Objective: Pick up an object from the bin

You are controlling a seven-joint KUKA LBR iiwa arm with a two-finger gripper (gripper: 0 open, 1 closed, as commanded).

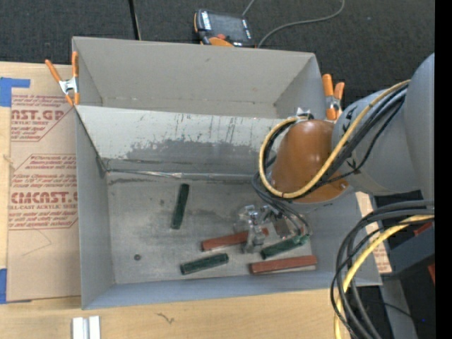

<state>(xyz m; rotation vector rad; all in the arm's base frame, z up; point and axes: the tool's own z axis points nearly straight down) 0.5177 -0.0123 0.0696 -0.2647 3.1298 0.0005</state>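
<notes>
My gripper [258, 226] is low in the bin's front right part, its metal fingers down among several flat bars. A red-brown bar [223, 243] lies right under and to the left of the fingertips, touching or nearly touching them. A dark green bar [284, 246] lies just to the right of the fingers, under the wrist. Another red-brown bar [283, 265] rests in front of it near the bin's front wall. Whether the fingers grip anything is hidden by their own metal parts.
A dark green bar [203, 263] lies front centre, and another dark green bar [179, 205] lies nearly upright in the picture further left. The arm with its orange cover and cables hangs over the bin's right side. The bin's far left has bare floor.
</notes>
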